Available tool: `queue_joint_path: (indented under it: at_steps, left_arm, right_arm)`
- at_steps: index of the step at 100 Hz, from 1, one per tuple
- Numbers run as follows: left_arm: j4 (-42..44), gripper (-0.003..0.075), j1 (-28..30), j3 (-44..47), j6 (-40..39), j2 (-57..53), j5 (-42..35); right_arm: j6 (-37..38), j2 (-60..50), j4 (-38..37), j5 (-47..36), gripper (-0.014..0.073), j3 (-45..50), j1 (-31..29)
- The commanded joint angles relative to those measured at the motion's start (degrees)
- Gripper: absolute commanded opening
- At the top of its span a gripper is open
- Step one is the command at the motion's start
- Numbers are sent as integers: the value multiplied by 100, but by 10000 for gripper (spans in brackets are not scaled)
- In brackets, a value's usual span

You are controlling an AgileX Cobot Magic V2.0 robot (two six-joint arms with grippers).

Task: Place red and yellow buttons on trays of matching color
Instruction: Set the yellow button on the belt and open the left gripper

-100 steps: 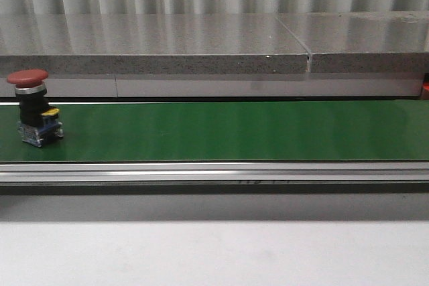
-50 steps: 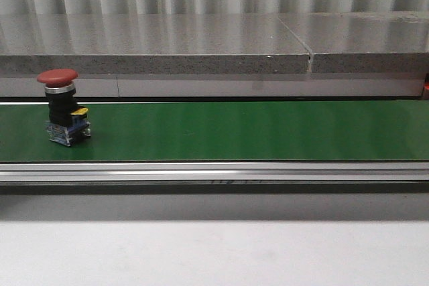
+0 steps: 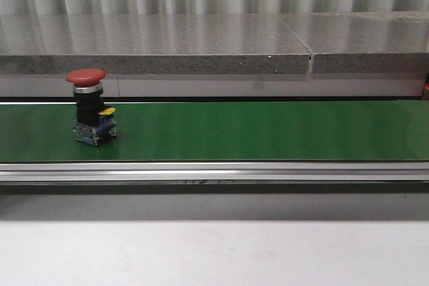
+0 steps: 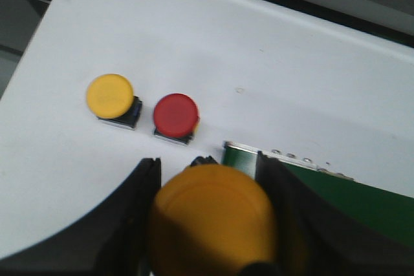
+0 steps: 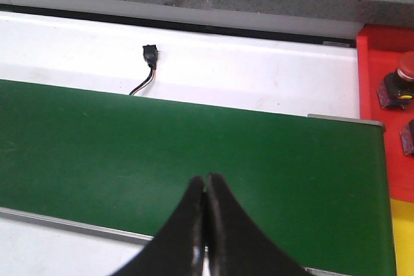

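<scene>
While the red mushroom-top button with the black body [image 3: 90,105] stands upright on the long green belt [image 3: 268,130], toward its left end in the front view, no arm is near it there. The left gripper [image 4: 210,179] is closed around a big round yellow button [image 4: 213,221], with one black finger on each side of it, up over the white table [image 4: 259,63] just beside the end of the belt. The right gripper [image 5: 206,189] has its two black fingers pressed together with nothing between them, and it hangs over a bare part of the belt. A red tray [image 5: 381,75] with red buttons in it sits past the belt's end, and a strip of yellow tray [image 5: 402,237] shows beside it. Trouble could come if the red button on the belt tips over, because it is tall with a heavy top. The right gripper must open first, or it will just knock the button. The yellow button could slip if the hold is loose. A small yellow button [image 4: 111,98] and a small red button [image 4: 176,114] on the table could get bumped too.
</scene>
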Motion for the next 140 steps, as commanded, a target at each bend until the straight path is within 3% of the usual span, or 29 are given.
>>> queue_joint_path:
  at_steps: [1, 37, 96, 108, 113, 125, 130, 135, 140]
  left_arm:
    - [-18, -20, -292, 41, -8, -419, -144]
    - [97, -20, -1111, 1145, 72, -531, -672]
    - [239, -5, -1144, 1572, 72, -83, -850]
    - [228, 130, -1144, 1572, 102, -58, -730]
    - [214, 239, -1144, 1572, 183, -71, -651]
    - [59, 580, -1193, 1572, 354, -143, -577]
    - [59, 671, -1255, 1561, 354, -200, -577]
    - [59, 711, -1324, 1561, 383, -294, -594]
    - [59, 694, -1400, 1561, 394, -427, -642]
  right_arm:
    - [-41, -58, 68, -308, -67, -144, 12]
    - [-41, -58, 68, -308, -67, -144, 12]
    - [-41, -58, 68, -308, -67, -144, 12]
    - [-41, -58, 68, -308, -67, -144, 12]
    - [-41, -58, 68, -308, -67, -144, 12]
    - [-41, -58, 68, -308, -67, -144, 12]
    - [-41, -58, 68, -308, -67, -144, 12]
    - [-41, -58, 68, -308, -67, -144, 12]
    - [-41, -58, 68, -308, -67, -144, 12]
